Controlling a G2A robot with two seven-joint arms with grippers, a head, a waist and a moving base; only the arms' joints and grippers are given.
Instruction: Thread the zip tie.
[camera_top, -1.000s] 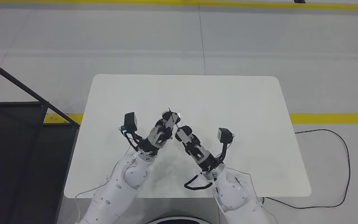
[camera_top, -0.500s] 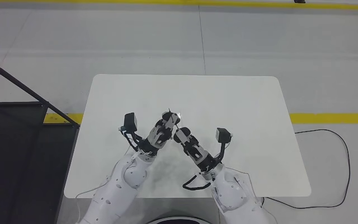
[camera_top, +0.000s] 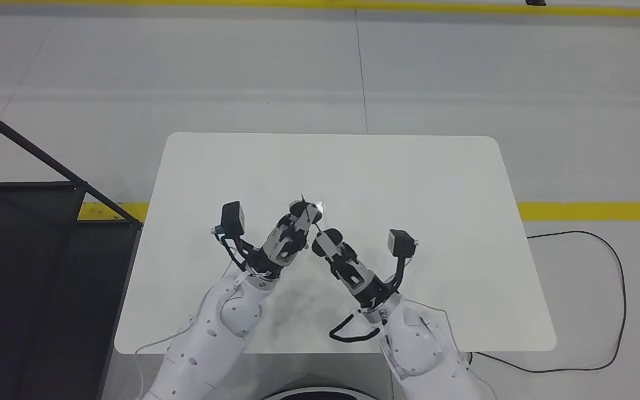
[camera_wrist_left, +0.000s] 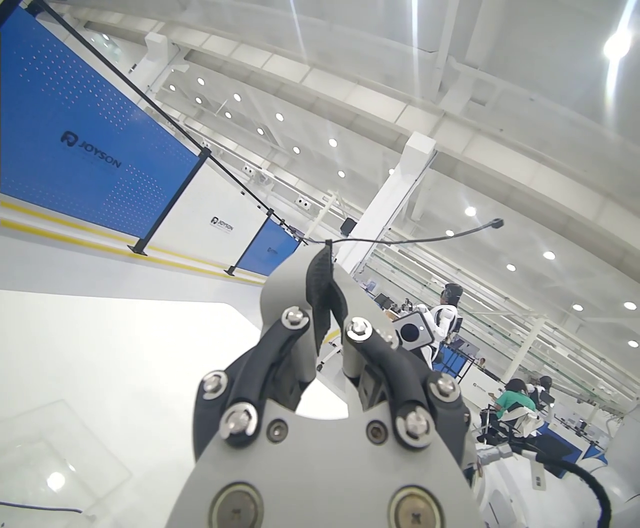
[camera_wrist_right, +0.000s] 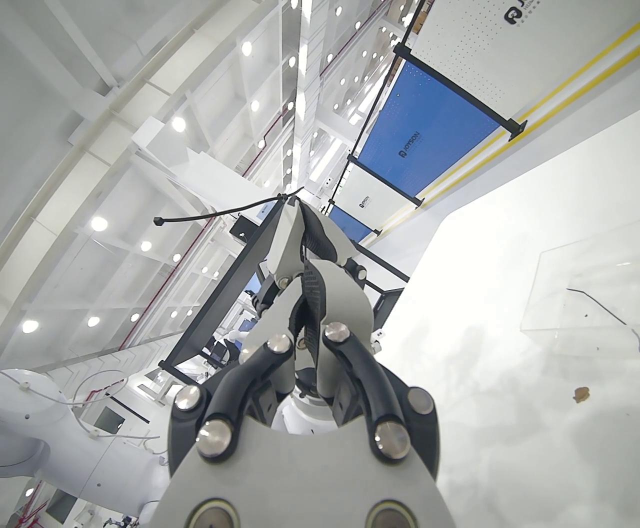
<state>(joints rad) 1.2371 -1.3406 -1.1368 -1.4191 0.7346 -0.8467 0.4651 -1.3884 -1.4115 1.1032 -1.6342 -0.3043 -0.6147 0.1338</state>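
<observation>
Fingers (camera_wrist_left: 320, 280) of left gripper (camera_wrist_left: 327, 250) are pressed together, pinching the thin black plastic zip tie (camera_wrist_left: 400, 242) at their very tips. Strap arcs off sideways in the air above the white rounded-corner table (camera_top: 420, 180), with its small square head (camera_wrist_left: 496, 223) hanging free at the far end. Right gripper (camera_wrist_right: 304, 265) fingers are also closed, tips right up against the left gripper's; can't tell whether the tie's tail is between them or nothing is. Both grippers meet over the table's near middle. Risks, my read: the grip is only on the tip edge of the pads, so a sideways tug while bending the strap could pop it out or let it rotate. Head is unsupported and floppy, so lining tail up with slot will be sloppy. Fingers this close could also collide. Containers: clear plastic tray (camera_wrist_right: 555, 310) on the table in the right wrist view, holding one thin black strand (camera_wrist_right: 597, 304), likely another tie. Left wrist view has a clear tray (camera_wrist_left: 65, 440) too; contents unreadable, and can't tell if it's the same tray.
</observation>
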